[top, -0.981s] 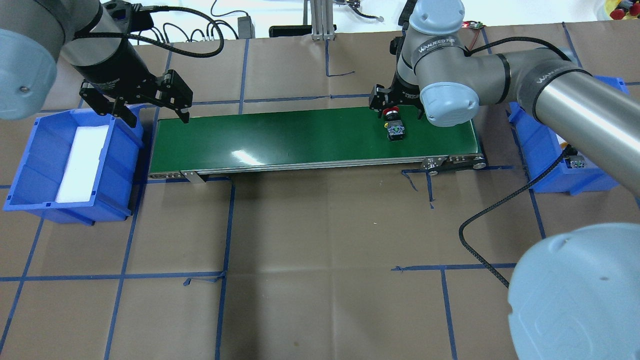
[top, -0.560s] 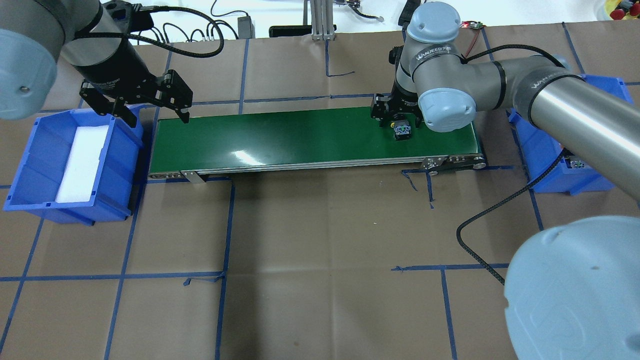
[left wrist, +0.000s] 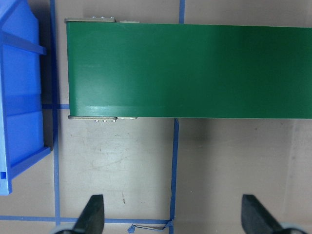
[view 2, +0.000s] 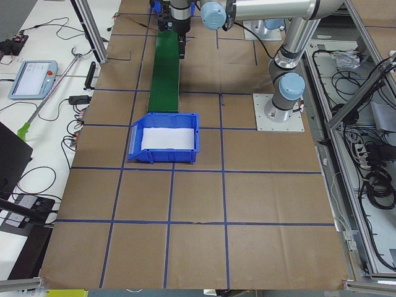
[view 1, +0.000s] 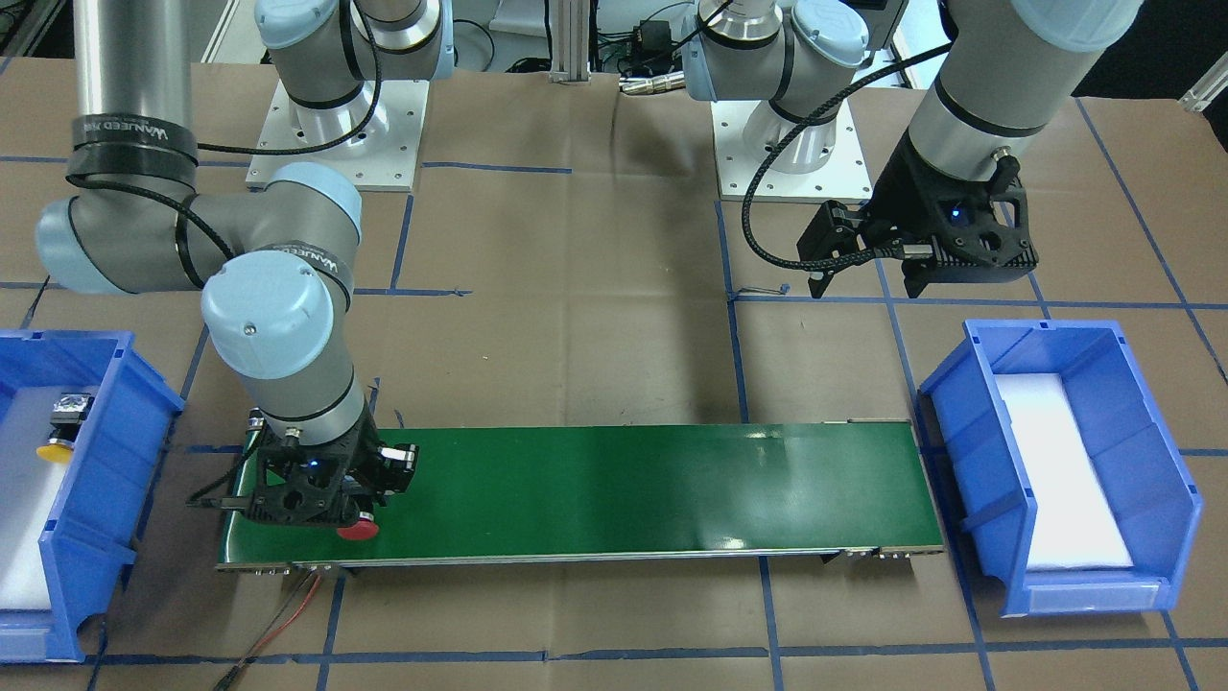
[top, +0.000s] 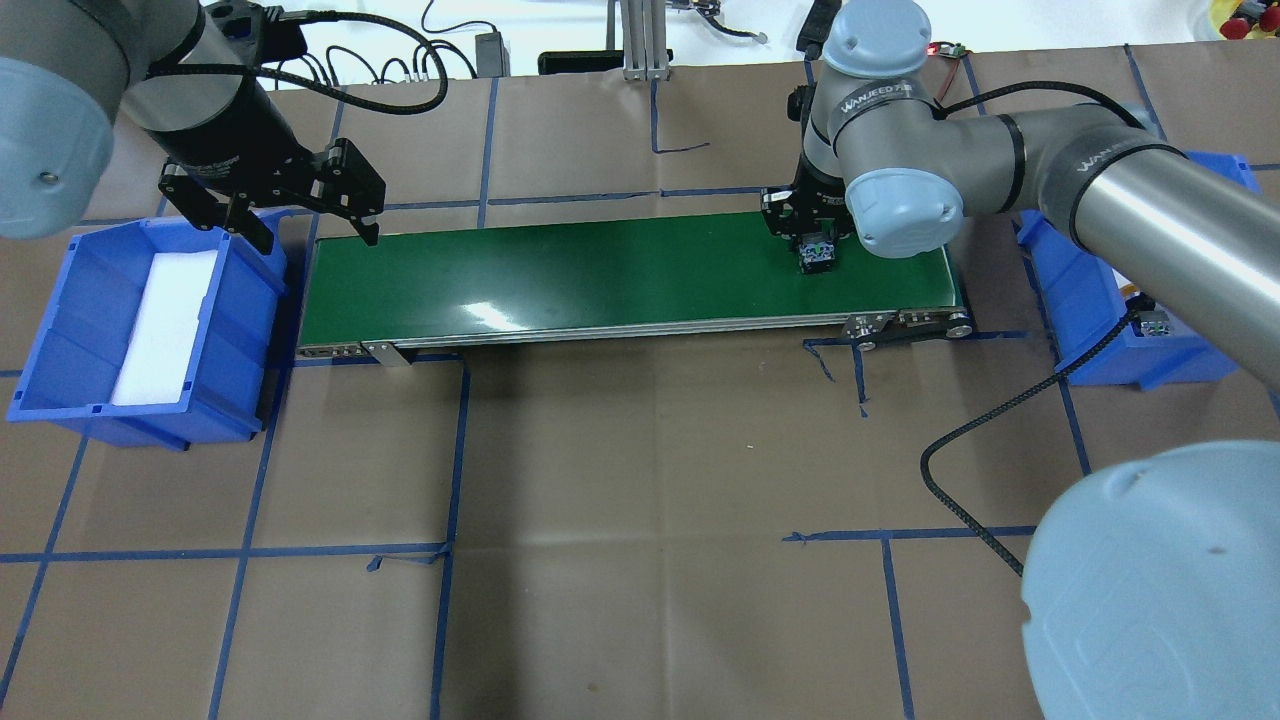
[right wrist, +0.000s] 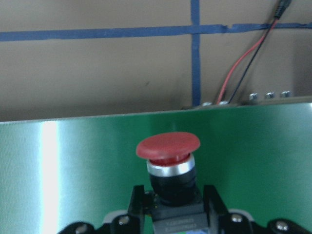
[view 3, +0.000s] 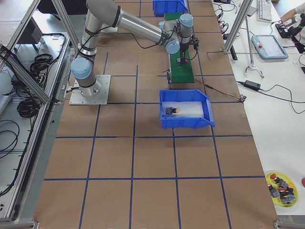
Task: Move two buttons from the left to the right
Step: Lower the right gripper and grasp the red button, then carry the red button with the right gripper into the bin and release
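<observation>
Front-facing view: two buttons counted. The red button (view 1: 357, 527) is seen at the right end of the green belt (view 1: 624, 489), clamped at its body by the right end effector (view 1: 336, 504). The yellow button (view 1: 58, 443) is seen in the right-side blue bin (view 1: 106, 480). Overhead: two bins counted, the left-side bin (top: 240, 320) lined with white foam. Left wrist view: the left end effector (left wrist: 173, 214) is found wide open, nothing gripped, above the table (left wrist: 219, 161).

My right arm is folded at the elbow with the wrist low. My right pincer (right wrist: 174, 210) points straight down, its fingers closed on the red button (right wrist: 168, 146). My left pincer (left wrist: 173, 217) hangs higher, also facing down, fingers (left wrist: 92, 214) spread wide.
</observation>
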You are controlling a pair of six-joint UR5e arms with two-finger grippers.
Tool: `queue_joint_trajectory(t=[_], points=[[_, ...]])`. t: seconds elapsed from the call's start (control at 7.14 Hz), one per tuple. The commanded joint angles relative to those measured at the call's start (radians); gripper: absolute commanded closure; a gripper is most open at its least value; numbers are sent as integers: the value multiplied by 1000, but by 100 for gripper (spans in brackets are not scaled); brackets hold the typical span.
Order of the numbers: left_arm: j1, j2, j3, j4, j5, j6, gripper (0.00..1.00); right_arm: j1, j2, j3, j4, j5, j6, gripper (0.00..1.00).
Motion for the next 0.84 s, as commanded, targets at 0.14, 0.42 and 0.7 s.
queue_joint_trajectory(t=[0.14, 0.42, 0.7], points=[[0, 0, 0, 1, -1, 0, 1, -184, -129, -90, 226, -14, -163, 95], [0, 0, 0, 1, -1, 0, 1, -370, -124, -173, 326, -12, -362, 95], [0, 1, -1, -1, -1, 0, 1, -475, -86, -221, 324, -12, -490, 95]])
